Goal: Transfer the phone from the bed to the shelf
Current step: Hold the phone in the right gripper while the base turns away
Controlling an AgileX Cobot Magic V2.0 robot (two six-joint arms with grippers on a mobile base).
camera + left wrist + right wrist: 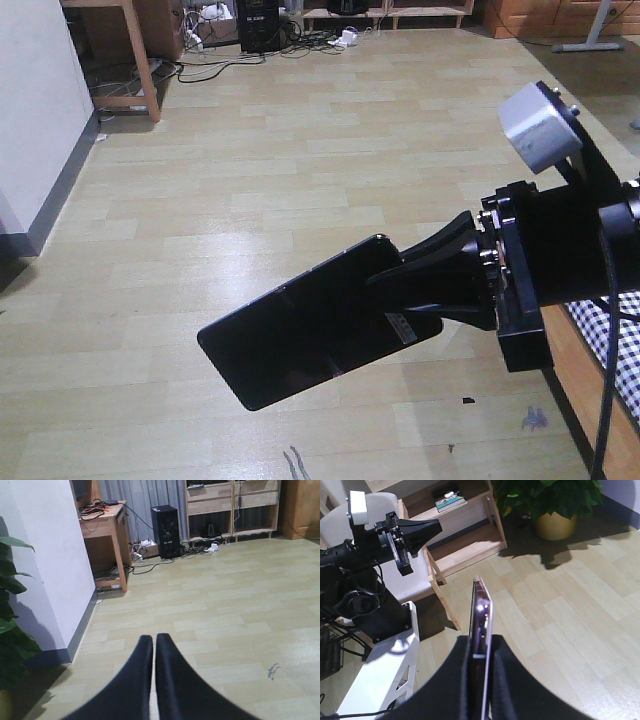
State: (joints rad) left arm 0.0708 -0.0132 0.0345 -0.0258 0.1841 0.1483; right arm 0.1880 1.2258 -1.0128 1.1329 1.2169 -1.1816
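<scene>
Above wood floor (250,180), off bed (612,345): phone (310,335) in mid-air, one end clamped in right tool (400,290). Left tool (154,647) pinched closed, empty. Step in hand: carry. Next, likely: reach shelf, level phone, lower flat, release.

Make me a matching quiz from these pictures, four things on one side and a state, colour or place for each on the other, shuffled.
1 phone
2 left claw
3 plant pot
4 computer tower

A yellow
B shut, empty
C gripped by right claw
D among cables

Pairs: 1-C, 2-B, 3-A, 4-D
</scene>
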